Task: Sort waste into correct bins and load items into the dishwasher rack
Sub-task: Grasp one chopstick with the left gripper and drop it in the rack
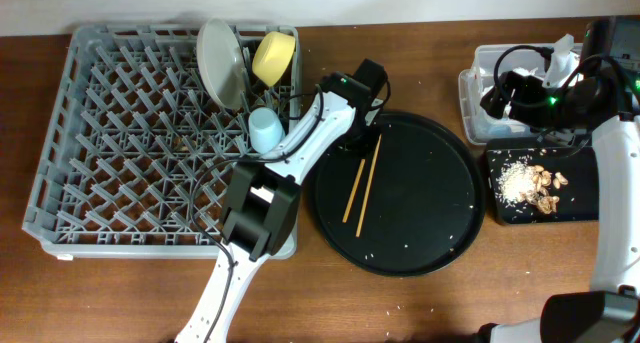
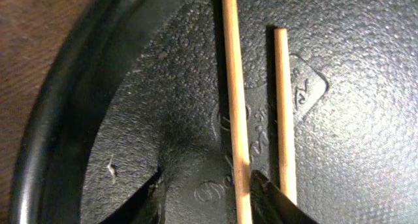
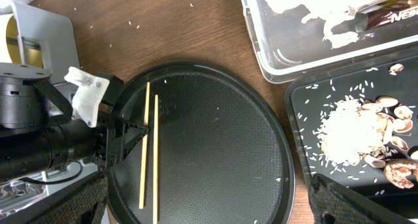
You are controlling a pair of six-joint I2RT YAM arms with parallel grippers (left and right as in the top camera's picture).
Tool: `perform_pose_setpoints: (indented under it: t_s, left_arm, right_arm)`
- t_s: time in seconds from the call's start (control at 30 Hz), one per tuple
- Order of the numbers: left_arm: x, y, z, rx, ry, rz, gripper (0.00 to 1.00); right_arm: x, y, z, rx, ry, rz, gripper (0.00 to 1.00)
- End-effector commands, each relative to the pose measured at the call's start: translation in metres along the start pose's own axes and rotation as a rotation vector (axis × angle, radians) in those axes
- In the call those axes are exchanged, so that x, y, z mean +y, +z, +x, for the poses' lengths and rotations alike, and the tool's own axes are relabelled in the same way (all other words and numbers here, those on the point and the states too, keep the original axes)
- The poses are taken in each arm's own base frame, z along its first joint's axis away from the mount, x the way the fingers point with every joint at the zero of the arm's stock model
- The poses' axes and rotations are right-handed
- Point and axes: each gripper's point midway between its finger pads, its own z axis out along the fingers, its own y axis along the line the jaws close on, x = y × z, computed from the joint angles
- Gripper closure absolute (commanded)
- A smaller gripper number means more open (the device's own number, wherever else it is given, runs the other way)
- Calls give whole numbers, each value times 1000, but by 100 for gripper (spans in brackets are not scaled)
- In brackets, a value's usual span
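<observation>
The large grey square plastic grid crate (image 1: 120,153), the dishwasher rack, fills the left of the table. At its far right corner a white round plate (image 1: 220,58) stands on edge among the pegs. A yellow bowl (image 1: 274,56) is tipped on its side just beside the plate, and a small light blue cup (image 1: 266,130) sits just in front of both.

Next to the rack is the large round black tray (image 1: 430,198), with a few stray white grains on it. The left gripper (image 2: 209,185) hovers low over the tray's near-rack side. Its jaws are apart, and one of the pair of thin wooden chopsticks (image 2: 235,106) runs between them, close to the right finger (image 2: 271,201). The other stick lies parallel just outside that finger. Both sticks lie flat on the tray.

On the right, the clear plastic rectangular tub (image 3: 261,51) holds crumpled white paper napkins (image 3: 307,5) and a gold-brown wrapper (image 3: 385,15). Just in front of it, the shallow black rectangular tray (image 3: 300,119) holds a heap of white rice grains (image 3: 343,129), with tan food scraps (image 3: 385,116) touching the heap's edge.

The right gripper (image 3: 209,198) hangs above the table near the tub, its fingers spread wide with nothing between them.
</observation>
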Motion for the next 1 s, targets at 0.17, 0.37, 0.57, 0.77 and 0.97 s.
perform_pose_setpoints:
  t_s: [0.17,0.37,0.57,0.77,0.97]
  left_arm:
    - [-25,22,15,-5,154,-286,72]
    - [-27,13,10,-23,158,-293,100]
    - [-3,-130,-30,-198,107,-275,100]
    - [120,-294,-4,-411,-136,-328,100]
    - [203,-258,103,-67,-355,-315,100]
  right_arm:
    - [-1,-4,-2,-15,5,7,2]
    - [-1,-4,-2,-15,5,8,2]
    - [-1,-4,-2,-15,5,8,2]
    - [-1,-4,-2,-15,5,8,2]
    - [-1,-4,-2,-15,5,8,1]
